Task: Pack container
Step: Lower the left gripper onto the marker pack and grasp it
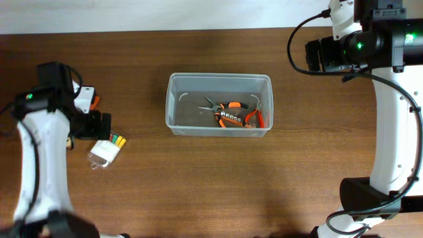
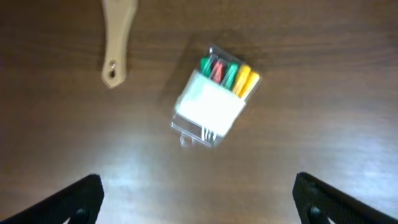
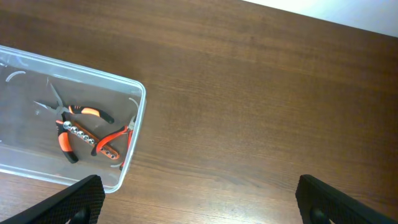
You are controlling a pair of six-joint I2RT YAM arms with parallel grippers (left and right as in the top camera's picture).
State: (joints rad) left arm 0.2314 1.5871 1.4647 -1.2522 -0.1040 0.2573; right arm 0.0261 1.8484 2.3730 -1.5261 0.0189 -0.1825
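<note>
Just ahead of the left gripper [image 2: 198,190], a small clear packet [image 2: 211,102] of green, red and yellow pieces lies flat on the bench [image 1: 317,165]. The jaws are spread wide and hold nothing. A pale wooden handle [image 2: 117,40] rests further ahead, to its left. Over to the right gripper [image 3: 199,193]: it too is wide apart and empty, hanging over bare wood. The container [image 3: 138,118] sits ahead and to its left, with orange-handled pliers [image 3: 78,121] inside. It is well apart from both grippers.
</note>
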